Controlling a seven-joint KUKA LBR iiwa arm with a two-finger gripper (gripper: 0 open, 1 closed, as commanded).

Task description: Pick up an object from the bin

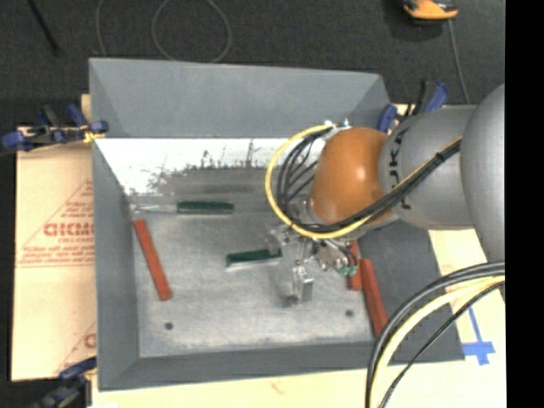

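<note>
End effector (294, 286), grip unclear, hangs just beside a slim dark-green stick (249, 258).

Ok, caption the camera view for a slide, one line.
Gripper low in the grey bin beside a small green stick; a red stick left, another red stick right, a dark bar behind.

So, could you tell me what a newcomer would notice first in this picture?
Probably the arm's orange wrist cover, looming over the right half of the bin, with the tool beneath it at mid-floor. Then the left red stick, slanting, the right red stick by the wall, and a dark green piece just left of the tool.
</note>
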